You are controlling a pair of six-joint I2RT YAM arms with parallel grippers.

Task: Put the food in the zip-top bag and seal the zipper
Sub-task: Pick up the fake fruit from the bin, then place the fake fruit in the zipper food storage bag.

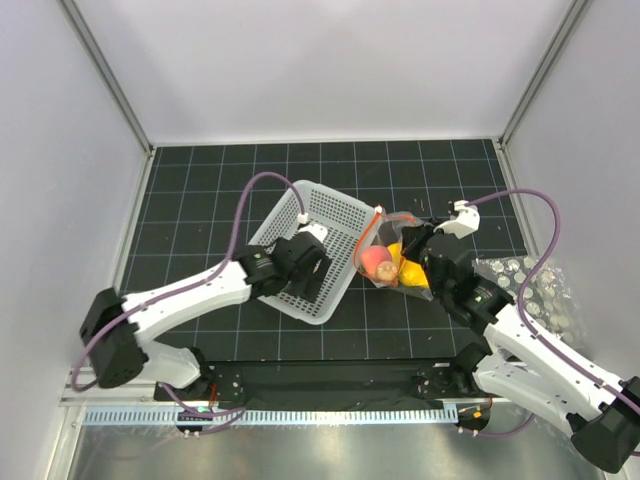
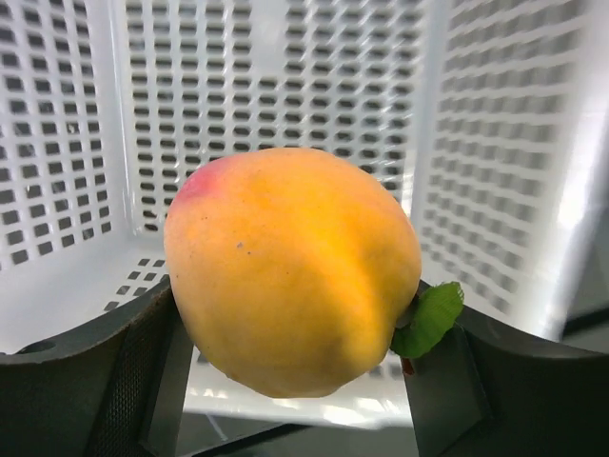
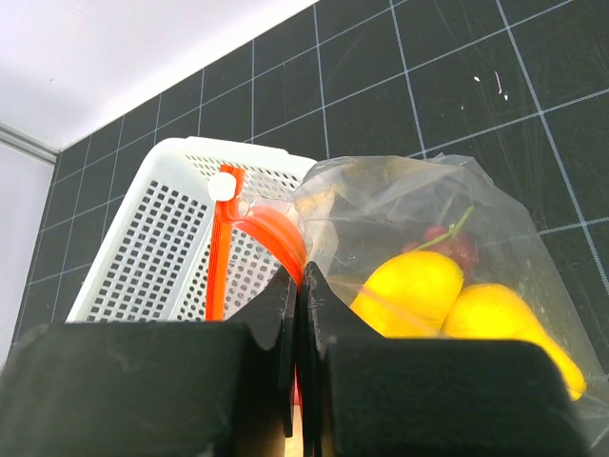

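The clear bag (image 3: pixel 419 190) is found on the dark worktop (image 1: pixel 200 200), just beside the white basket (image 1: pixel 335 215). Yellow fruits (image 3: pixel 409 286), dark red grapes (image 3: pixel 457 246) and a pink fruit (image 1: pixel 376 262) are seen inside it. The bag's mouth is pinched at its red-orange strip (image 3: pixel 221 257) by the right claw (image 3: pixel 297 286), which is closed tight. Inside the basket, a yellow-orange peach (image 2: pixel 295 271) with a pink spot and a green leaf is held between the fingers of the left claw (image 1: pixel 312 258).

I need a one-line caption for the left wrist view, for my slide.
Yellow-orange peach held between the left fingers, inside the white basket.
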